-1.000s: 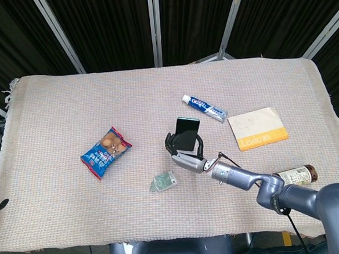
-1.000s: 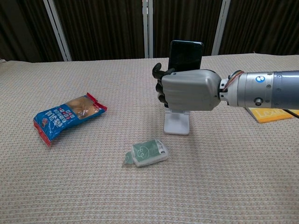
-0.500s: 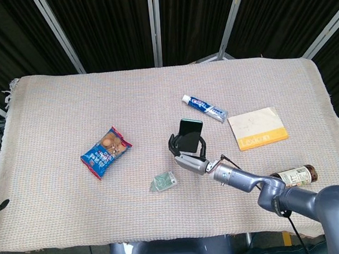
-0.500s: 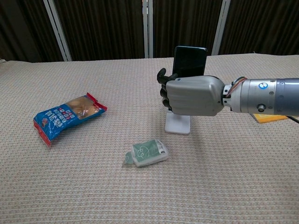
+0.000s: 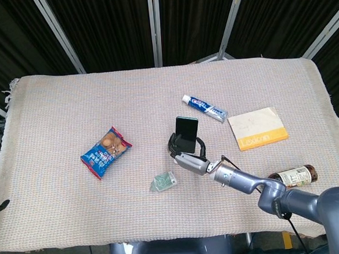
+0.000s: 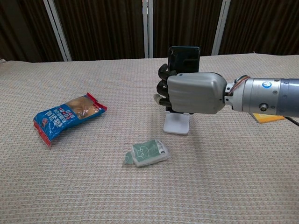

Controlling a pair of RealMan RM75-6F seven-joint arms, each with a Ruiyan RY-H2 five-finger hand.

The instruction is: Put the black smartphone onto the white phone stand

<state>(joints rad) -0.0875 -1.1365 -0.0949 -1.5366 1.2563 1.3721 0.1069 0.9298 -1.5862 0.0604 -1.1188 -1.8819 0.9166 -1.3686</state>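
The black smartphone (image 6: 184,58) stands upright, its screen side facing the chest camera, with its lower part hidden behind my right hand (image 6: 194,93). That hand grips the phone from the near side, and its fingers (image 6: 161,85) curl round the phone's left edge. Directly below the hand, the white phone stand (image 6: 176,123) sits on the cloth, only its base showing. In the head view the smartphone (image 5: 186,131) rises from my right hand (image 5: 187,156) near the table's middle, and the stand is hidden there. Of my left hand, only a black finger shows at the head view's left edge.
A blue snack packet (image 6: 67,114) lies at the left. A small green packet (image 6: 145,153) lies just in front of the stand. A toothpaste tube (image 5: 205,108), an orange-and-white book (image 5: 257,128) and a bottle (image 5: 292,176) lie to the right.
My right hand has shifted the smartphone a little to the left over the stand, after first carrying it rightward. The fingers at the phone's left edge look slightly more spread.
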